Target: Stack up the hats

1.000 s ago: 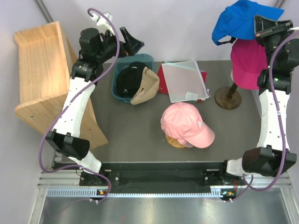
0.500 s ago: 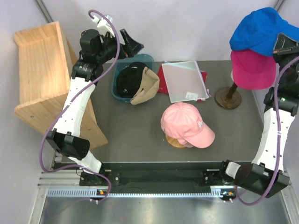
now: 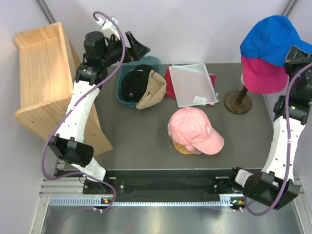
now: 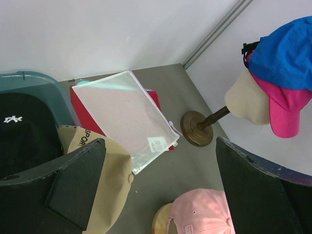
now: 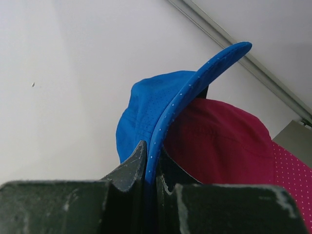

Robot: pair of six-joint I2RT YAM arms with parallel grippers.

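Teal bin (image 4: 29,79), far-left tabletop (image 3: 141,131), holds black cap (image 3: 131,84) and tan cap (image 3: 151,90). "SPOR" on the tan reads only in left wrist view, where left fingers (image 4: 78,187) are spread wide, holding nothing. Pink cap (image 3: 192,127) mid-tabletop, open room around it. Right wrist view shows right fingers (image 5: 129,168) clamped on the brim of blue cap (image 3: 269,35), atop magenta cap (image 3: 263,73) at right edge.

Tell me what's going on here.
The right gripper is shut on the brim of the blue cap, which lies over the magenta cap on the mannequin head. The left gripper hangs open above the bin holding the black cap and tan cap. The pink cap sits alone, untouched.
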